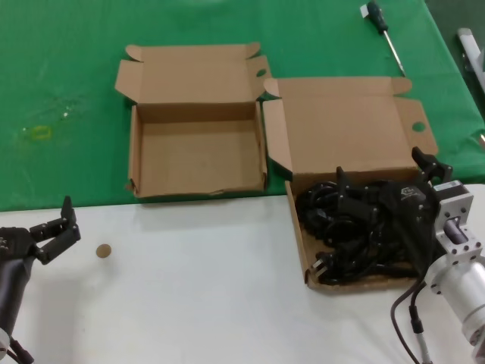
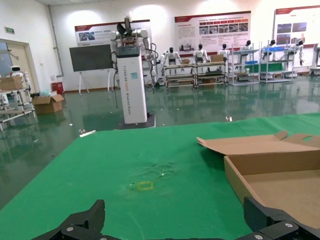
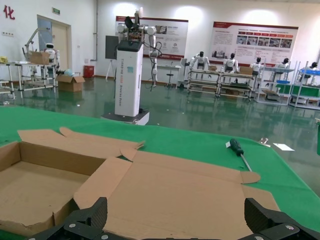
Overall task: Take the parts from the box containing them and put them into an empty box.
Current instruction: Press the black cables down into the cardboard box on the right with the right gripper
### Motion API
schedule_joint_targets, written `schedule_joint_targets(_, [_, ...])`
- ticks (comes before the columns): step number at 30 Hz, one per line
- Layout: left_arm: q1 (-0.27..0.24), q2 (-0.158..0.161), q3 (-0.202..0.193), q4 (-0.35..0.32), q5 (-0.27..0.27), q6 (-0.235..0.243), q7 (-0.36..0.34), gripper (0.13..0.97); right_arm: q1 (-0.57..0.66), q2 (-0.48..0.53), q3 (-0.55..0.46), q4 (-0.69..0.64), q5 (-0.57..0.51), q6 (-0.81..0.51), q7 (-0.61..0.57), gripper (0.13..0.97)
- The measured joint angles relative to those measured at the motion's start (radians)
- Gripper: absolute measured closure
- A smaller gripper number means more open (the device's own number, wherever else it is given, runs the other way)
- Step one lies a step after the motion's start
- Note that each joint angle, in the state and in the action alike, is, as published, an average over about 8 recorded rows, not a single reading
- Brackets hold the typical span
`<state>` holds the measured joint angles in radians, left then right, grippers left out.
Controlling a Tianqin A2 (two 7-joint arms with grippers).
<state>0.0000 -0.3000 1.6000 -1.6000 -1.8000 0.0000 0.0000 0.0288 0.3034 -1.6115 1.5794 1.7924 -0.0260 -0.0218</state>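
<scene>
Two brown boxes sit side by side on the table, where the green cloth (image 1: 61, 68) meets the white top (image 1: 197, 288). The empty box (image 1: 198, 155) is on the left and lies fully on the green cloth, its front wall right at the cloth's edge. The box containing them (image 1: 345, 144) is on the right, touching the empty one at a corner flap, and its tray sticks out over the white part toward the near edge. The parts (image 1: 356, 224) are a black tangle of cords inside that tray; I cannot count them.

The right gripper (image 1: 424, 178) is raised above the right side of the full box, over the cords, with its fingers spread wide and nothing in them. The left gripper (image 1: 57, 231) waits near the left edge of the white top, fingers open and empty. There is wide open room between it and the boxes, with only one small brown disc (image 1: 103, 250) lying there.

One screwdriver (image 1: 384, 34) lies near the far right corner of the cloth.
</scene>
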Motion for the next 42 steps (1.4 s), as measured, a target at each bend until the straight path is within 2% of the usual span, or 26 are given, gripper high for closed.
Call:
schedule_joint_targets(22, [0.000,0.000,0.000,0.000,0.000,0.000,0.000,0.148,0.000,0.000,0.000,0.000,0.000,0.000,0.000,0.129])
schedule_joint_targets(31, [0.000,0.000,0.000,0.000,0.000,0.000,0.000,0.233,0.000,0.004,-0.001,0.000,0.000,0.002,0.000,0.129])
schedule_joint_targets(39, [0.000,0.000,0.000,0.000,0.000,0.000,0.000,0.391,-0.002,0.034,-0.017,0.006,0.008,0.014,0.006,0.129])
schedule_joint_targets(42, [0.000,0.000,0.000,0.000,0.000,0.000,0.000,0.391,0.000,0.083,-0.055,0.012,0.037,0.038,0.009,0.129])
